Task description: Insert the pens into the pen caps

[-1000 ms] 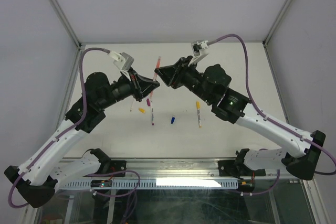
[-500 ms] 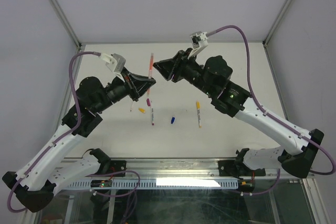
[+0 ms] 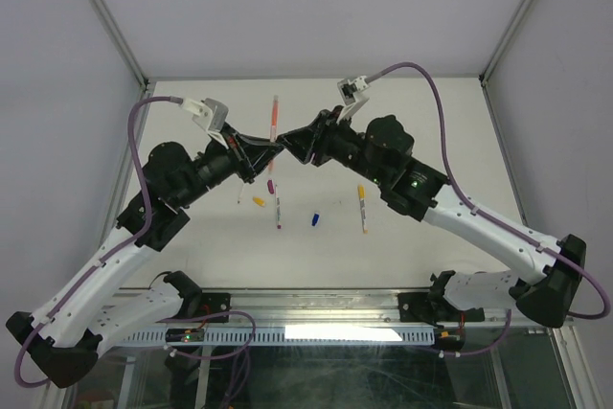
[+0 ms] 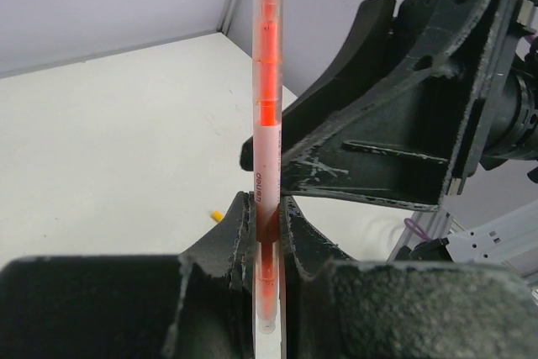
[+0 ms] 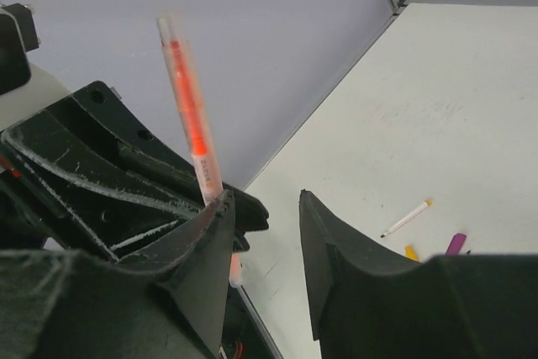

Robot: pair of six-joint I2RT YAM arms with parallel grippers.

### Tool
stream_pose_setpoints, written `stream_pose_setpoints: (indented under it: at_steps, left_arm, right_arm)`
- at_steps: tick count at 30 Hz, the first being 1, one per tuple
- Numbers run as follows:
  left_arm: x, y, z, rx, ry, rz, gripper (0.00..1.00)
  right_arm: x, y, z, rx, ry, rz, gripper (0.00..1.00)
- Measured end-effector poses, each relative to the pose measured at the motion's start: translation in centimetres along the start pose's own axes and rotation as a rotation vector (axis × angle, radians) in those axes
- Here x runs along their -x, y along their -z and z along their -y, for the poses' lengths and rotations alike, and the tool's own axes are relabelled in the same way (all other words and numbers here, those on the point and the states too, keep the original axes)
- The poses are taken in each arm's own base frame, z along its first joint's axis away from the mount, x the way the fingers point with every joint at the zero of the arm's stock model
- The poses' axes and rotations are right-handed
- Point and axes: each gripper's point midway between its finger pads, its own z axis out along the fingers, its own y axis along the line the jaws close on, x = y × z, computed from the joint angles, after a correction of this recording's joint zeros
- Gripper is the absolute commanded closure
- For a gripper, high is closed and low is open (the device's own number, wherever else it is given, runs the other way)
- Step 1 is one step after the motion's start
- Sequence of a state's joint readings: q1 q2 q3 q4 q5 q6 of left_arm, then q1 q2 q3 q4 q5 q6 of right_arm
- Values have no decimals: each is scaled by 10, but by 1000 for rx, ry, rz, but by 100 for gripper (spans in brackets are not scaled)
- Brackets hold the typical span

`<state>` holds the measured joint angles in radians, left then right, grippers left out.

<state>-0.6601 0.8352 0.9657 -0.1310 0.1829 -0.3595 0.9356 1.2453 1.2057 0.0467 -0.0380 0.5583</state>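
Observation:
My left gripper is shut on a red-pink pen and holds it above the table, its long end pointing away from the arm bases. In the left wrist view the pen stands upright between the fingers. My right gripper is open and empty, tips right beside the left gripper's tips. In the right wrist view its left finger lies next to the pen. On the table lie a yellow cap, a purple cap and a blue cap.
Two more pens lie on the table: one with a pink-purple end and one with an orange-yellow end. A thin pen lies near the yellow cap and purple cap. Walls enclose the table at back and sides.
Both grippers have come together over the table's middle. The right gripper moved slightly down to the left gripper's tips. The held pen swung slightly left.

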Motion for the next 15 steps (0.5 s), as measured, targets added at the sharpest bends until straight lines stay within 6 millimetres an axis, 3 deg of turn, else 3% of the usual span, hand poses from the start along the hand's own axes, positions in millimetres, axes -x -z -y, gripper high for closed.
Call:
stream_pose_setpoints:
  at_steps: [8,15]
  left_arm:
    - [3,-1,-2,13,17,23,100]
    - [-6,-5,-2,-1,25,-5,100]
  right_arm:
    - [25,21,-16,52,15,93,57]
    - [20,10,-14,56,17,77,59]
